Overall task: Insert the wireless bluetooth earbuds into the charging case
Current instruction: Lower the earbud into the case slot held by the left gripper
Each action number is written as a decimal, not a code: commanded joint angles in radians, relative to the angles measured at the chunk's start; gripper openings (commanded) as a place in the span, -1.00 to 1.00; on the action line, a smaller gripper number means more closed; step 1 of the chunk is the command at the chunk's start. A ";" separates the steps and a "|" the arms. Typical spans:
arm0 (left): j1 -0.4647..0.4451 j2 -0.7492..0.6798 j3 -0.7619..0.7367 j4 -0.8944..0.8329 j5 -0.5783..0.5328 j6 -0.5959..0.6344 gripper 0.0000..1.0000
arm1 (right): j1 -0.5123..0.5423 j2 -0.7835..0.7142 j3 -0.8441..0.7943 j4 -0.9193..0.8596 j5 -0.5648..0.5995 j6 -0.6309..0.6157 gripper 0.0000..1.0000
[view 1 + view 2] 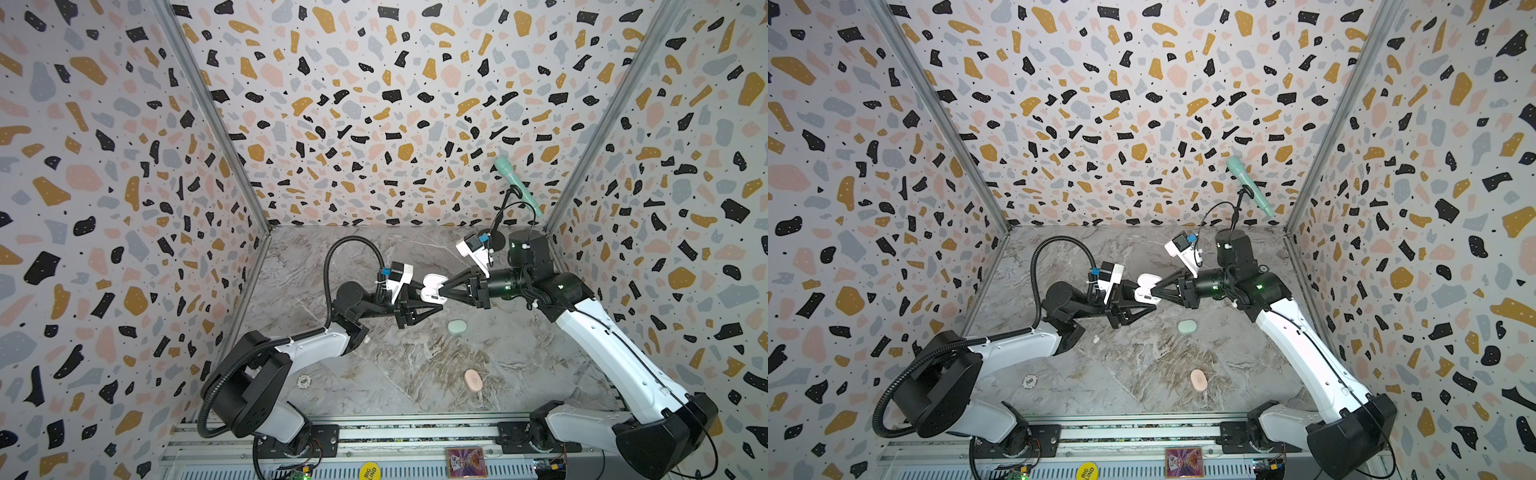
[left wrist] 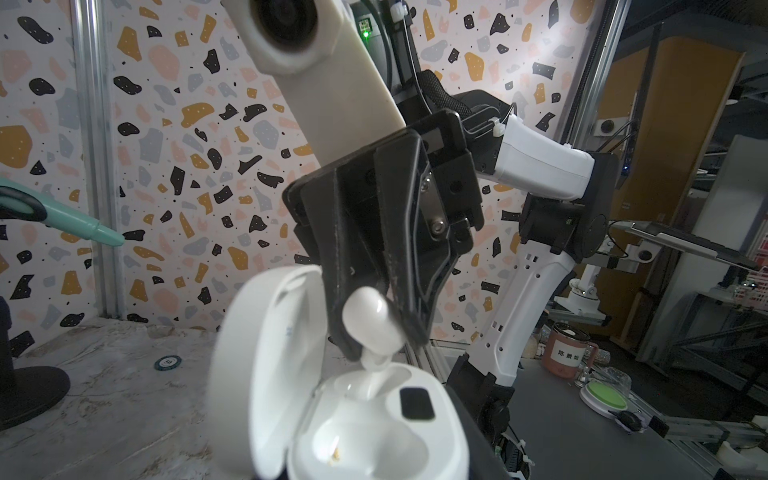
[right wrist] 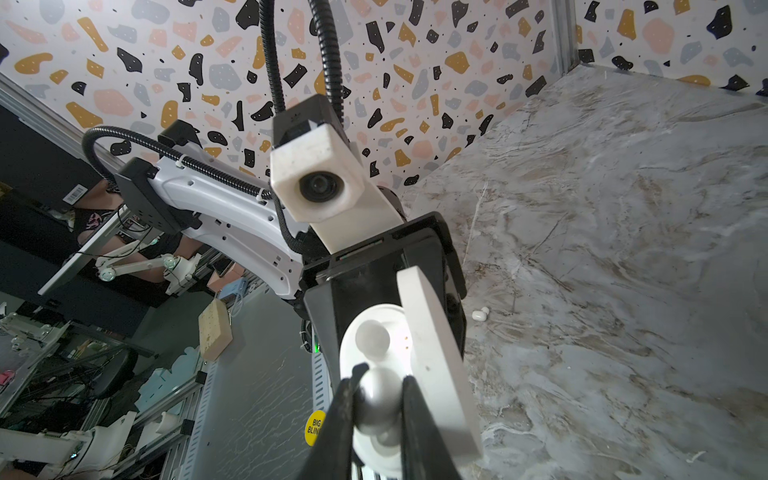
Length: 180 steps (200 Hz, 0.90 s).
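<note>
A white charging case (image 1: pixel 430 284) (image 1: pixel 1144 286) hangs above the middle of the table with its lid (image 2: pixel 266 365) open, and my left gripper (image 1: pixel 434 301) is shut on its base (image 2: pixel 374 440). My right gripper (image 1: pixel 444 288) (image 3: pixel 380 401) is shut on a white earbud (image 2: pixel 370 320) (image 3: pixel 380 395). The earbud's stem dips into the case socket farther from the left wrist camera. The nearer socket (image 2: pixel 361 440) shows bare gold contacts. A second white earbud (image 1: pixel 367 339) (image 1: pixel 1096 338) (image 3: pixel 481 313) lies loose on the marble table by the left arm.
A shut mint-green case (image 1: pixel 457 326) (image 1: pixel 1187 327) lies just in front of the grippers. A shut pink case (image 1: pixel 473 379) (image 1: pixel 1199 380) lies nearer the front edge. A poker chip (image 1: pixel 304 380) sits front left. A mint microphone (image 1: pixel 517 185) on a black stand stands back right.
</note>
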 commanded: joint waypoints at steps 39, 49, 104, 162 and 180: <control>-0.005 -0.024 0.022 0.086 0.017 -0.002 -0.35 | 0.018 -0.021 0.012 -0.049 0.036 -0.047 -0.61; -0.005 -0.027 0.023 0.084 0.016 -0.002 -0.35 | 0.019 -0.020 0.012 -0.062 0.040 -0.055 -0.61; -0.005 -0.033 0.028 0.078 0.014 -0.002 -0.35 | 0.020 -0.022 0.010 -0.079 0.045 -0.065 -0.55; -0.006 -0.036 0.030 0.057 0.015 0.010 -0.35 | 0.027 -0.009 0.060 -0.093 0.078 -0.053 -0.23; -0.006 -0.034 0.029 0.058 0.014 0.008 -0.35 | 0.037 0.000 0.079 -0.105 0.093 -0.052 -0.15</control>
